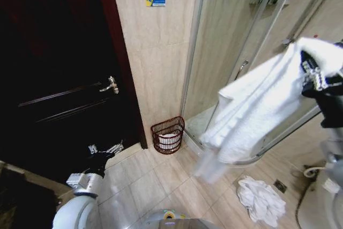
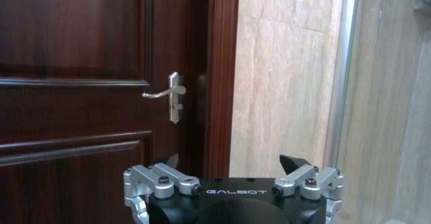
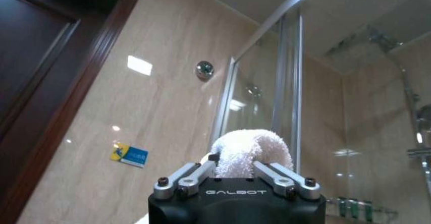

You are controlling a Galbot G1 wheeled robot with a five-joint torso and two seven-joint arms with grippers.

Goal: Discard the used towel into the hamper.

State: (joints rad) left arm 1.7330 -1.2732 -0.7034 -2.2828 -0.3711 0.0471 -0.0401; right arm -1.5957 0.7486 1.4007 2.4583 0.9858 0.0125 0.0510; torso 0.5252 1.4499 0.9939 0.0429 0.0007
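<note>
Head view first: the white terry towel (image 1: 257,105) is off the floor and hanging high in the air, so the pick-up part of the job looks done, while the drop has not happened. It dangles from the right gripper (image 1: 316,79), raised up near the glass shower enclosure (image 1: 236,36), and its loose end trails down toward the beige tiled floor (image 1: 155,186). The small round open-weave basket of dark reddish-brown wire, the hamper (image 1: 168,135), stands on the floor in the corner where the tiled wall meets the shower frame, just beside the dark wooden door (image 1: 53,79). It is well apart from the towel, lower and off to the robot's left, and something pale already lies inside it. A second crumpled white cloth (image 1: 261,199) lies on the floor near the shower's base. What is left, as I judge it, is carrying the towel across and over the hamper's rim, then letting go.

In the right wrist view the right gripper's fingers (image 3: 269,173) are clamped on a rolled fold of the towel, the arm lifted and angled upward toward the ceiling. The left gripper (image 2: 232,166) hangs low by the robot's side, facing the door and its silver lever handle (image 2: 168,94), its fingers apart and holding nothing.
</note>
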